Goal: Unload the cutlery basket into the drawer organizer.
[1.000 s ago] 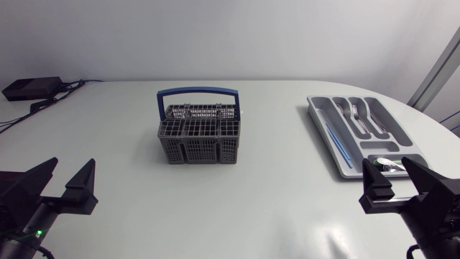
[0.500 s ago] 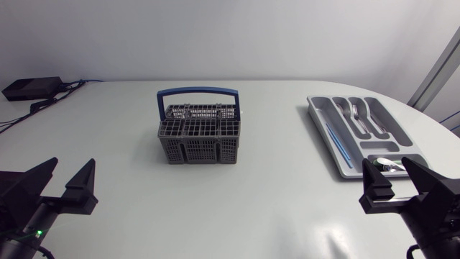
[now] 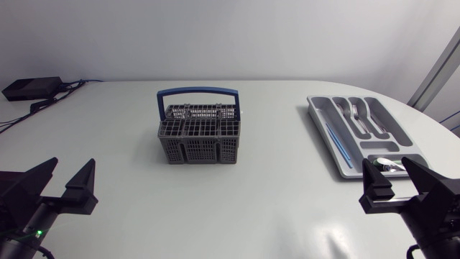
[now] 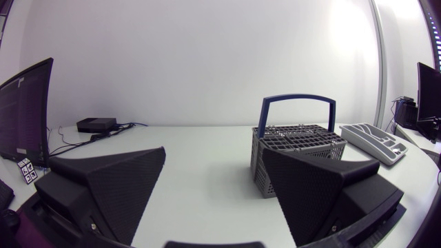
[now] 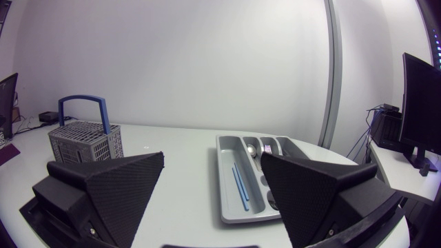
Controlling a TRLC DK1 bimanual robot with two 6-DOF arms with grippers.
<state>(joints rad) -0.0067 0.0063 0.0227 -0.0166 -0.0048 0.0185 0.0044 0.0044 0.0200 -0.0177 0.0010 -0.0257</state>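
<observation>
White table: basket well ahead of spread left hand, organizer near spread right hand.

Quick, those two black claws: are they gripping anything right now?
Left gripper: open, holding nothing.
Right gripper: open, holding nothing.

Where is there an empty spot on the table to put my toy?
Big bare patch between the cutlery basket and the drawer organizer; another between the basket and left end effector. The organizer has a few pieces of cutlery in it.
</observation>
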